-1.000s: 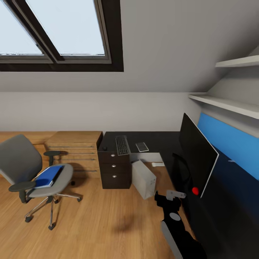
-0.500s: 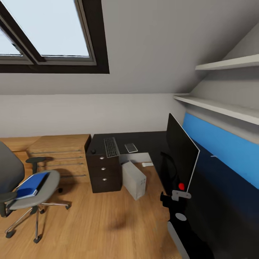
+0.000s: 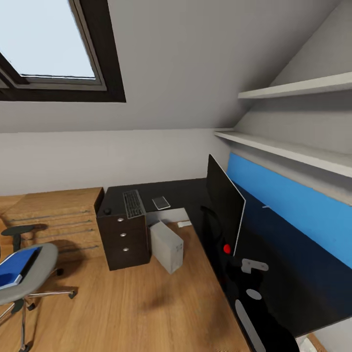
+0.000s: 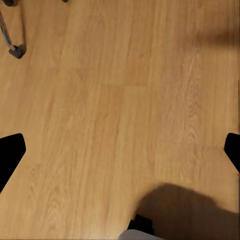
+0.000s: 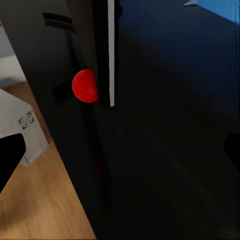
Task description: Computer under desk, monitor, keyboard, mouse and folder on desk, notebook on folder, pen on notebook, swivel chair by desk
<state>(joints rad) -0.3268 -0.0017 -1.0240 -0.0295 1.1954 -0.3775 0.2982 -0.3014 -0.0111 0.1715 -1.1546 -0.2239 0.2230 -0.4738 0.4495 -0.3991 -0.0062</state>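
The black desk runs along the back wall and the right wall. On it stands the monitor, edge-on, with its red dot low at the near corner. The keyboard lies above the drawers, with a small dark mouse on one side and a flat notebook-like slab on the other. The grey computer stands on the floor beside the drawers. The swivel chair sits at the left edge with the blue folder on its seat. My right gripper is open near the monitor's edge. My left gripper is open over bare floor.
A wooden chest stands left of the desk. Two white shelves and a blue panel line the right wall. My right arm rises beside the desk front. A chair caster shows on the wood floor.
The head camera has swung right, so the whole scene has slid left. The swivel chair is now partly cut off at the left edge. No task object has moved.
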